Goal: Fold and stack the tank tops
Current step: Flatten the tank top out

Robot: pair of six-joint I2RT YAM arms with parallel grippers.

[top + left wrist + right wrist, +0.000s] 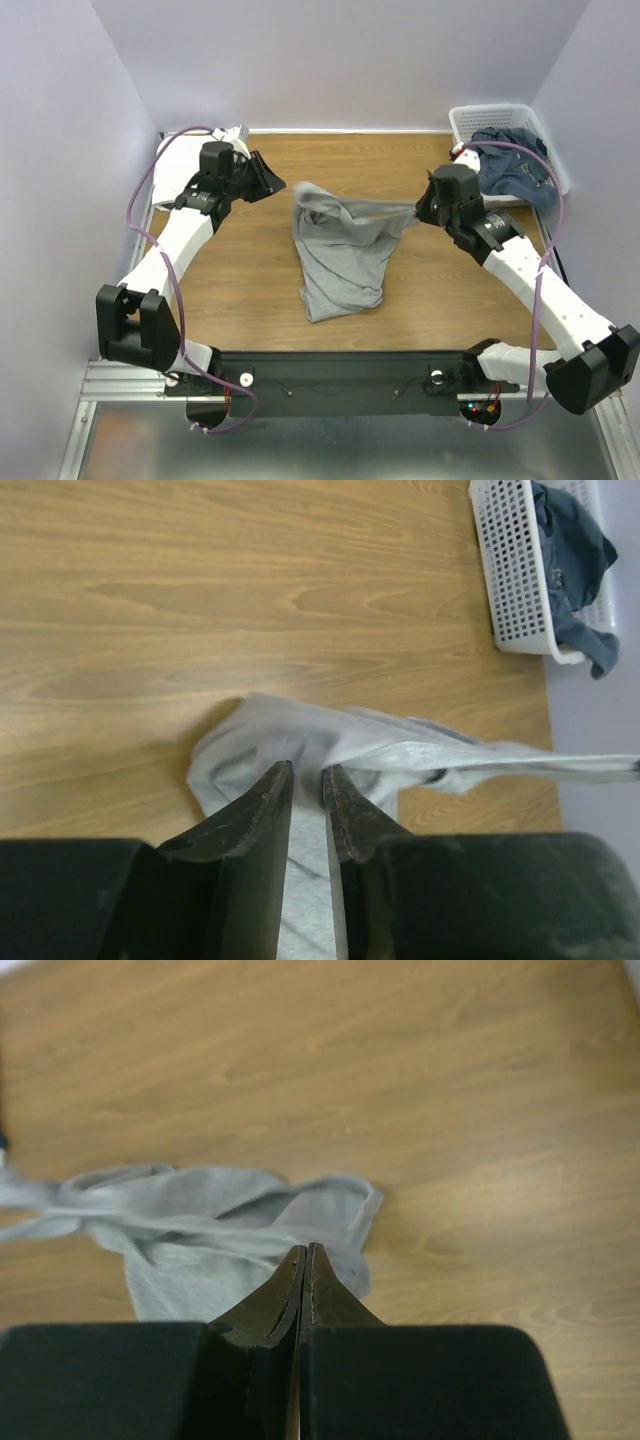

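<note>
A heather grey tank top (340, 265) lies bunched at the table's middle, its upper part lifted. My right gripper (420, 212) is shut on a strap, which runs taut from the bunch to its tips. In the right wrist view the jaws (307, 1250) press together over the grey cloth (200, 1220). My left gripper (280, 187) hovers at the top's left corner. Its jaws (307, 770) stand slightly apart, and blurred grey cloth (260, 745) shows past the tips and through the gap, not pinched. A dusty blue tank top (515, 165) hangs in the basket.
The white lattice basket (500, 118) stands at the back right corner, also seen in the left wrist view (515, 570) with the blue cloth (570, 550) spilling over its rim. A white cloth (232, 134) lies at the back left behind the left arm. Walls enclose three sides.
</note>
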